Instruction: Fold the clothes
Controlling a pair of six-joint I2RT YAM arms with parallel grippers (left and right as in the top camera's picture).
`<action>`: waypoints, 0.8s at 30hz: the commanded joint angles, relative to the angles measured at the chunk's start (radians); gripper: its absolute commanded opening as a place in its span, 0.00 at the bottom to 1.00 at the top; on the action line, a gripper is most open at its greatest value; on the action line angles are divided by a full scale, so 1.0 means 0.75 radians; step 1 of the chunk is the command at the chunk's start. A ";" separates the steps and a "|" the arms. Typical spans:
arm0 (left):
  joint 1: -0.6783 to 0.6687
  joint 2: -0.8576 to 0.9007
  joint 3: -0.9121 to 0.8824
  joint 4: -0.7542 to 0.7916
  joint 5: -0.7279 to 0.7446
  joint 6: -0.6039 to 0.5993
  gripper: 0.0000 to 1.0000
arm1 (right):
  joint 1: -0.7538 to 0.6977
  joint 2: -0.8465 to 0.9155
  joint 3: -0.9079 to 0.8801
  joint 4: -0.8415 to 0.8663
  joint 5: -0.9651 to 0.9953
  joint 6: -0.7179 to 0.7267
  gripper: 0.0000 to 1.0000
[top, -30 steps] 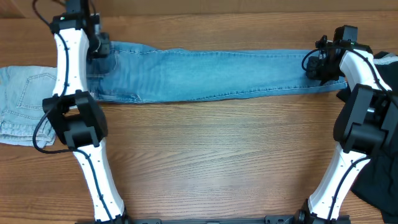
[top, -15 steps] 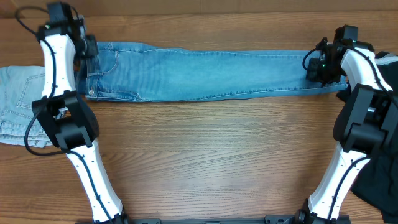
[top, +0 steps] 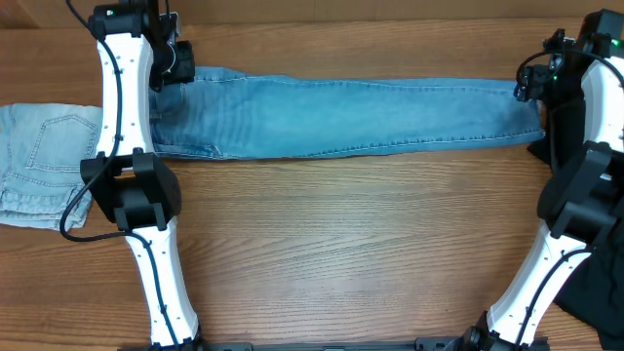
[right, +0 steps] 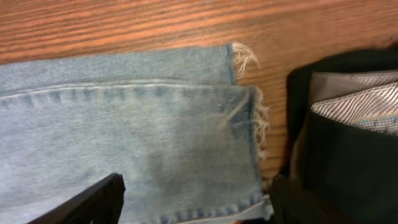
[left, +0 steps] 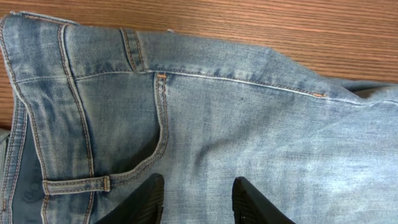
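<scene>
- Since half a second ago, overhead, the left claw (top: 178, 60) has swung from outside the waistband to inboard of it. The right claw (top: 533, 83) has drawn off the hem, outward and toward the table's far edge. The jeans (top: 341, 117) lie as they did.
- Overhead: the jeans stretch flat at full length between the two claws, across the far side of the table (top: 341, 244). The paler jeans (top: 39, 166) lie outboard of the left claw. The black garment (top: 590, 292) lies back toward the right arm's base.
- Left wrist: the left claw (left: 196, 200) has its fingers apart and grips nothing. Denim lies under and between them, with the waistband (left: 217, 71) and pocket seam off to the left.
- Right wrist: the right claw (right: 194, 194) is spread wide and empty. The frayed hem (right: 252, 118) lies ahead, between its fingers, and the black garment (right: 348, 149) is just beside its outer finger.
- Judged progress: two offset hems suggest the legs are already stacked lengthwise. Every crosswise fold remains, and neither end is gripped yet.
</scene>
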 commanded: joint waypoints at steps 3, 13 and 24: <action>0.007 0.007 -0.021 0.008 0.005 -0.012 0.41 | -0.002 0.097 0.006 0.056 -0.011 -0.131 0.83; 0.007 0.007 -0.021 0.008 0.004 -0.012 0.42 | -0.003 0.300 0.005 0.161 -0.075 -0.162 0.83; 0.007 0.007 -0.021 0.011 0.004 0.025 0.34 | -0.020 0.282 0.010 0.056 -0.316 -0.141 0.04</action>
